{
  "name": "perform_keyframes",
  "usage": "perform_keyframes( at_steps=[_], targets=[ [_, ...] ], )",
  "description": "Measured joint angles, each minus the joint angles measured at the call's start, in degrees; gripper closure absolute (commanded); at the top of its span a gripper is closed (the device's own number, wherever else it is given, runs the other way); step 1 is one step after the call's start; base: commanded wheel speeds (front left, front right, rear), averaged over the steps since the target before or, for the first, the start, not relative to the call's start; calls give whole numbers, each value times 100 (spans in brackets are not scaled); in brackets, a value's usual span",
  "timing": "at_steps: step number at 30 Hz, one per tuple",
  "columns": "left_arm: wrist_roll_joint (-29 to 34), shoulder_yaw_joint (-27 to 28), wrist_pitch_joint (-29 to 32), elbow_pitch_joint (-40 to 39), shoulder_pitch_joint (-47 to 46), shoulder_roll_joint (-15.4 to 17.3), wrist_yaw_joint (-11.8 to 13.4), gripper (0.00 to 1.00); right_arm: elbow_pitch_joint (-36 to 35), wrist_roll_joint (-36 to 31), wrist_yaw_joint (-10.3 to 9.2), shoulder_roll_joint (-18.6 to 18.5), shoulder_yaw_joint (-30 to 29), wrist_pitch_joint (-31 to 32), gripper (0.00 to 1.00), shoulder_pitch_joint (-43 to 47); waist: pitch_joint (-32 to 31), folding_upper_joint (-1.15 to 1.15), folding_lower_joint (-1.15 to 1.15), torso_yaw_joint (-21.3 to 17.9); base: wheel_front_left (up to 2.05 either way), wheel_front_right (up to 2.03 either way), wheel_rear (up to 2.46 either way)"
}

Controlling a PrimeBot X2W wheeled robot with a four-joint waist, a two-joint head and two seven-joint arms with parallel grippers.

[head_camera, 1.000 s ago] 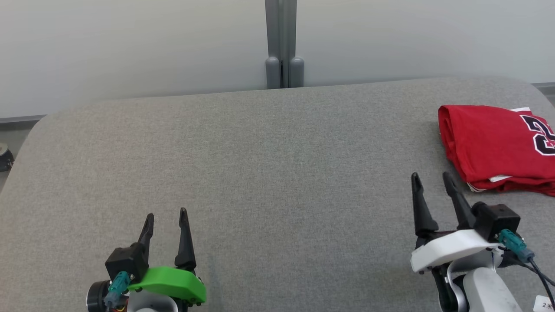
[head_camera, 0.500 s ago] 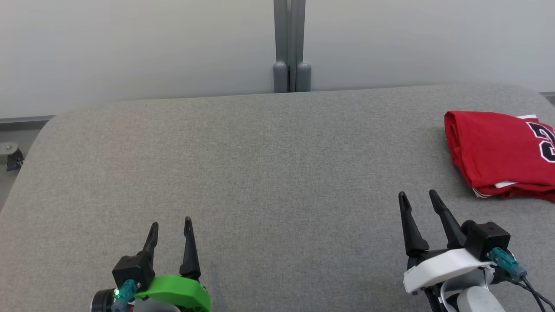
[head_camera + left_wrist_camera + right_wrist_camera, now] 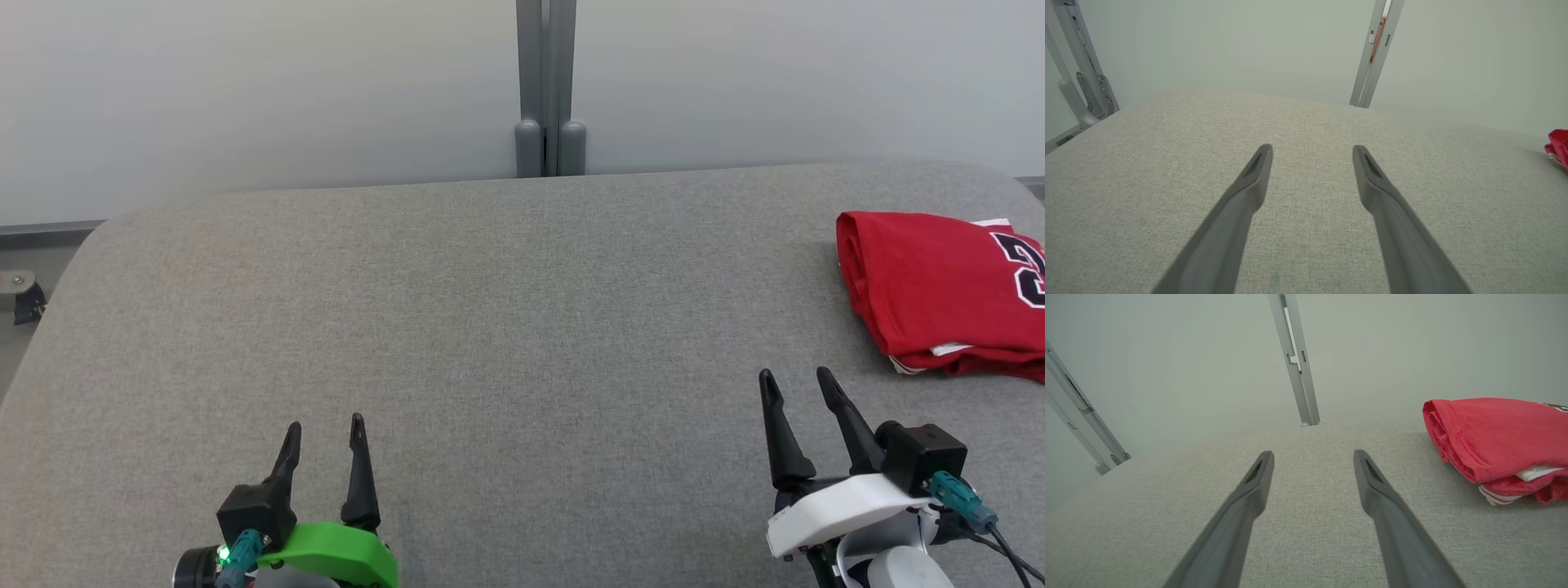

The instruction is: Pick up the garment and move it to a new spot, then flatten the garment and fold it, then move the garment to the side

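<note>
A: Garment?
B: Red garment [image 3: 931, 282], folded in a flat bundle on the grey table [image 3: 490, 327], far right side. Black-and-white number on top, cut off by the frame edge. White trim peeks out at its near edge.
A: Anything gripping it?
B: No. Right gripper [image 3: 794, 373] is near its front-left corner, not touching it. Fingers spread apart, nothing between them.
A: Left one?
B: Left gripper [image 3: 325, 422] is at the near left of the table, well apart from the garment. Fingers spread apart too, empty.
A: Background?
B: Pale wall [image 3: 245, 98], grey post [image 3: 545, 82] behind the middle of the table's far edge.
</note>
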Motion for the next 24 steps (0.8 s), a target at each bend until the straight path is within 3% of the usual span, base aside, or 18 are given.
perform_keyframes(
  at_steps=[16, 17, 24],
  targets=[
    [31, 10, 0, -47, 2, 0, 23, 0, -3, -7, 0, 0, -34, 43, 0, 9, 17, 0, 0, 13, 0, 0, 0],
    [31, 8, 0, -31, 3, 0, 23, 100, 11, -5, 0, 1, -33, 42, 100, 13, 18, 0, 0, 12, 0, 0, 0],
    [-254, 42, 103, 166, 104, -3, -18, 100, 220, 289, 0, 32, -45, 110, 100, 148, 23, 0, 0, 6, 0, 0, 0]
  ],
)
